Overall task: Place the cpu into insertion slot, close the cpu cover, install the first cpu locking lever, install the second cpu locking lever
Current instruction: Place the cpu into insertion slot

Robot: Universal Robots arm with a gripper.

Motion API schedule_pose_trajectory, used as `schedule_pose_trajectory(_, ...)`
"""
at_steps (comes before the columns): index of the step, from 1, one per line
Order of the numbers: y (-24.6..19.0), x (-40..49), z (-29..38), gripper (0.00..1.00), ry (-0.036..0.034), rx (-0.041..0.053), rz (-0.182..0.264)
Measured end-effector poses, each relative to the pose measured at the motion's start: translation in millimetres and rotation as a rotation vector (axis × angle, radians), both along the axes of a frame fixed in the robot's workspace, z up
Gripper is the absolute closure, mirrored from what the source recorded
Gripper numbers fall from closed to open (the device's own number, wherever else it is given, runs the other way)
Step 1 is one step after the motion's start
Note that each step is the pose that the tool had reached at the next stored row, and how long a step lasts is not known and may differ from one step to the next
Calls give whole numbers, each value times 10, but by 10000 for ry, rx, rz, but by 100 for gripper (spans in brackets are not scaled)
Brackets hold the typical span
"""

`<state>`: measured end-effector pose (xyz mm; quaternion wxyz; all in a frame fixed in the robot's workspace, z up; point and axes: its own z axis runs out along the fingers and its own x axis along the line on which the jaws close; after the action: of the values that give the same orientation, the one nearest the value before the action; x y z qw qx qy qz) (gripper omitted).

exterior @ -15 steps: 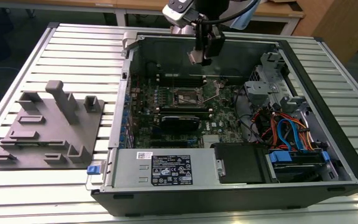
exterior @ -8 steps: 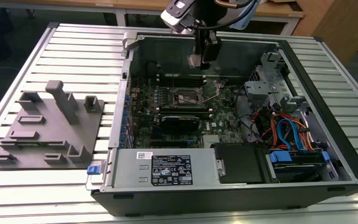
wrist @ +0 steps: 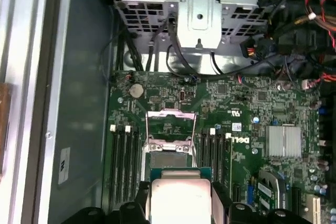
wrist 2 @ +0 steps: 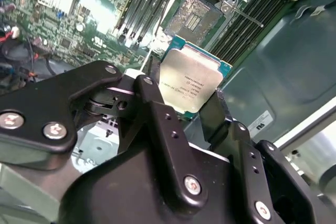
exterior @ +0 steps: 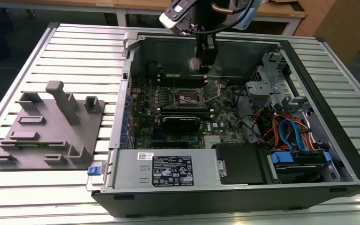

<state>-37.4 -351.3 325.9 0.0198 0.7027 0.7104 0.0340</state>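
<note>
My gripper [exterior: 201,64] hangs inside the open computer case, above the far part of the motherboard, and is shut on the cpu. Both wrist views show the cpu [wrist 2: 191,80] [wrist: 180,196], a square chip with a pale metal face and green edge, clamped by its sides between the two black fingers [wrist 2: 157,111]. The insertion slot [exterior: 189,97] [wrist 2: 196,16] [wrist: 168,156] lies open below the chip, its contact field bare. The cpu cover [wrist: 170,115], a thin grey frame, stands swung up at the socket's right side. A thin locking lever [wrist 2: 247,17] runs beside the socket.
Memory slots [wrist: 123,161] flank the socket on both sides. A silver heatsink [wrist: 283,141] sits nearby. In the exterior view the drive cage and coloured cables [exterior: 292,133] fill the case's right, the power supply [exterior: 161,171] its front. A grey fixture plate [exterior: 48,129] lies left of the case.
</note>
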Motion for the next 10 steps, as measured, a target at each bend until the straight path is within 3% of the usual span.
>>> schedule_pose_trajectory(8,3,0,-144,46,51,0,-107)
schedule_pose_trajectory(10,2,0,-152,46,55,-2,-107)
